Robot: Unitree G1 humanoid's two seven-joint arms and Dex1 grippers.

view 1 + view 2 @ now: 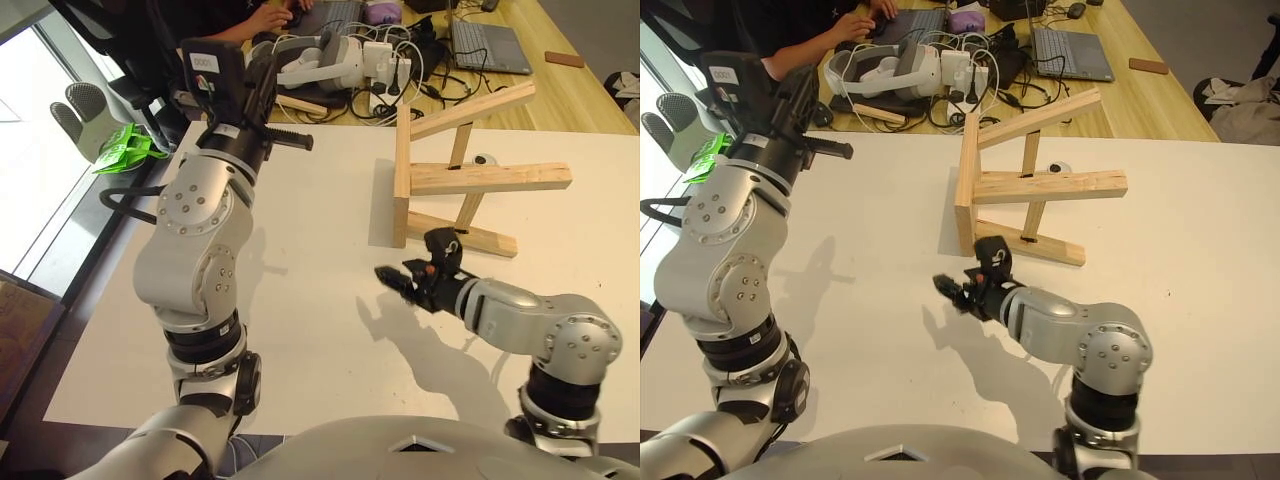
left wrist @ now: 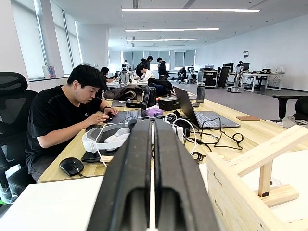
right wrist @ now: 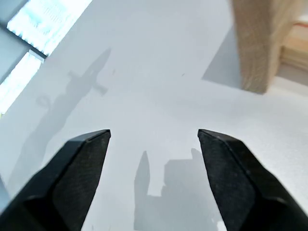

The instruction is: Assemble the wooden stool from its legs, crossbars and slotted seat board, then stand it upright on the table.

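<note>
1 stool (image 1: 487,178) on side | R gripper (image 3: 154,139) spread | L gripper (image 1: 303,141) closed

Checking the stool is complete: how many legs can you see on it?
3. The upper leg slants up toward the desk, the middle leg runs level, and the lower leg lies on the table, nearest the right gripper. A fourth may be hidden.

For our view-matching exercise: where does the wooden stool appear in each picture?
Left eye view: stool upper right, on its side.
Right eye view: stool upper centre.
Left wrist view: stool lower right corner.
Right wrist view: stool upper right corner.
Shared landmark: the white table beneath it.
</note>
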